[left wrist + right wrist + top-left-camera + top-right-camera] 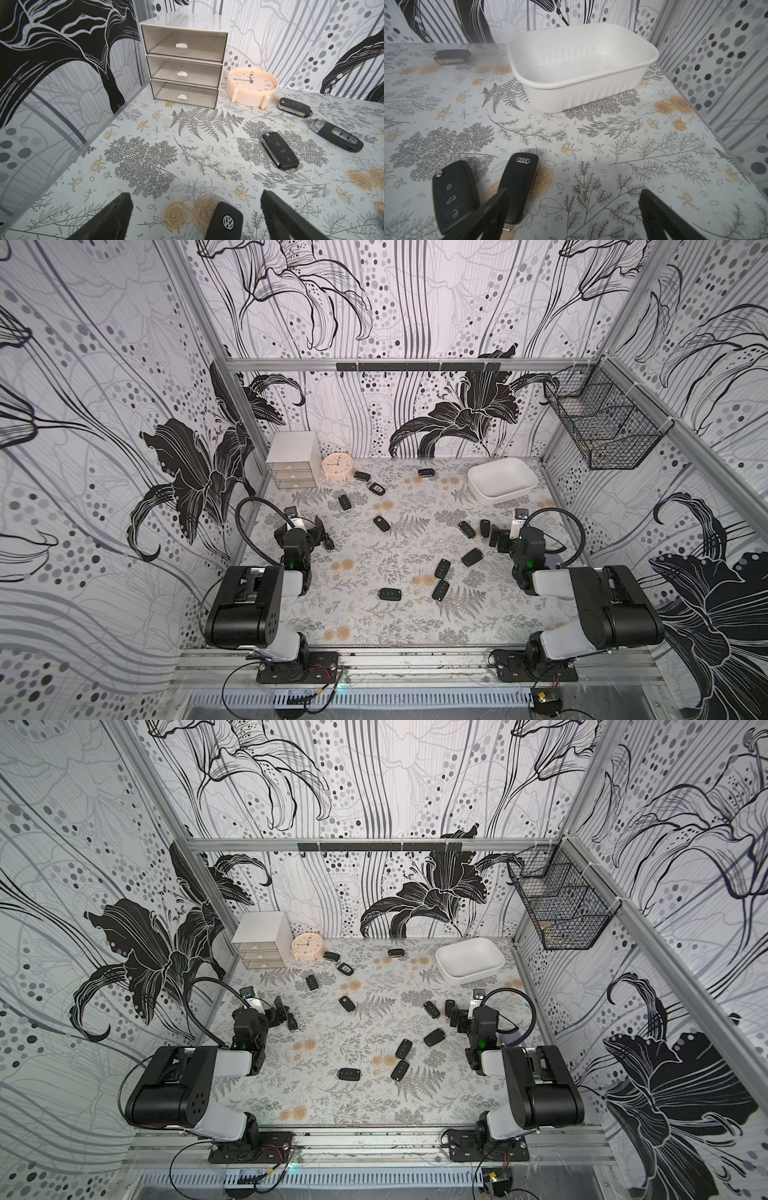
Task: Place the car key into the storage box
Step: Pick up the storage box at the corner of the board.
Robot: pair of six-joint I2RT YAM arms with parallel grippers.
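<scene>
**Storage box (581,97) and scattered car keys (390,593) on a floral-printed table (374,626).**
The box is glossy white plastic with rounded corners and ribbed lower walls, and sits at the table's far right. The flat black keys all lie outside it. The left gripper (196,199) is spread wide astride a VW-badged key (225,222), grasping nothing. The right gripper (574,194) is equally wide, one finger overlapping an Audi-badged key (519,187), contact unclear.
</scene>
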